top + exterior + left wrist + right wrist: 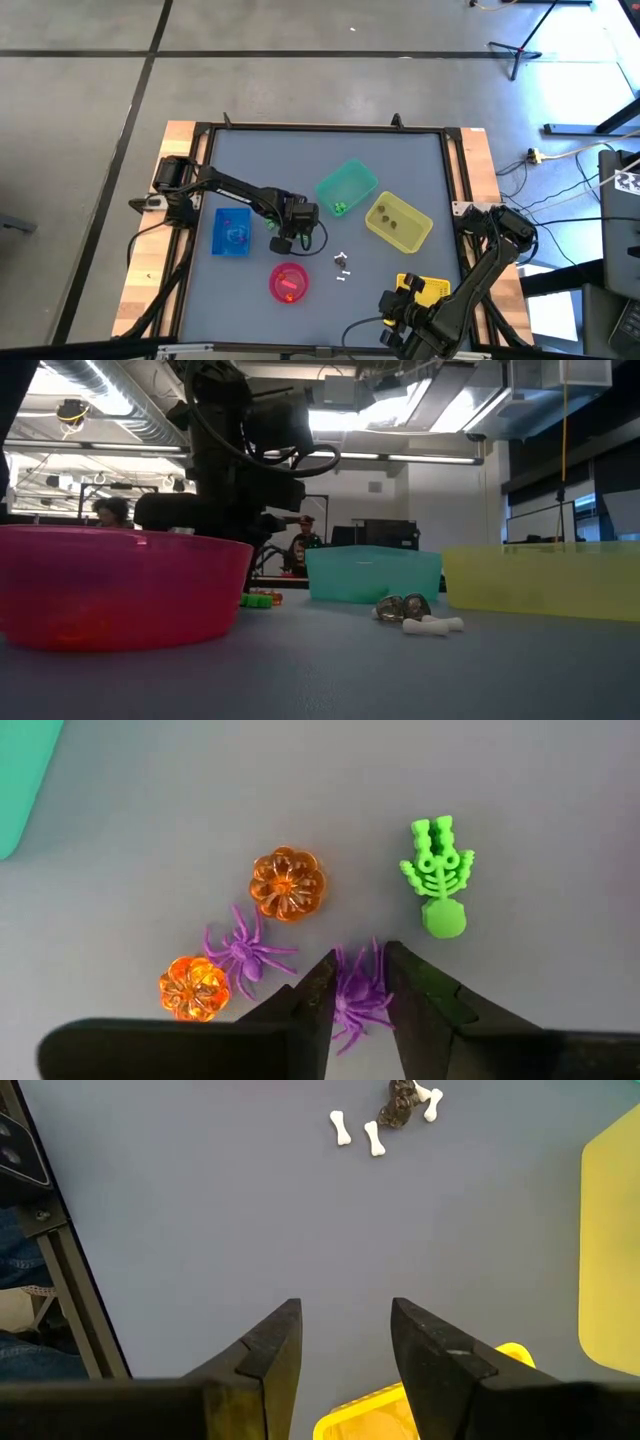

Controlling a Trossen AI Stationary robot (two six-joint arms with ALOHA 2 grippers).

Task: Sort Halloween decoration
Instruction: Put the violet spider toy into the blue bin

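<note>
In the left wrist view several Halloween decoration trinkets lie on the grey table: two orange pumpkins (287, 883) (194, 987), a green skeleton (438, 870) and two purple spiders (243, 952) (358, 1000). My left gripper (360, 982) (285, 240) points down at the table's middle. Its fingers stand close on either side of the nearer spider, with a narrow gap between them. My right gripper (345, 1330) (398, 318) hangs open over the near right of the table, holding nothing. White bones and dark trinkets (385, 1120) (342, 265) lie beyond it. My left gripper comes at the purple spider (358, 1000) from above, with one finger on each side of its body. The spider lies flat on the table and its legs run in under both fingers (312, 1005). I cannot tell whether the fingers touch it.
Around the left gripper stand a blue bin (232, 232), a teal bin (347, 188) holding green pieces, a yellow bin (398, 222) and a pink bowl (288, 282). A yellow object (425, 290) lies under the right gripper. People show in the room beyond the table.
</note>
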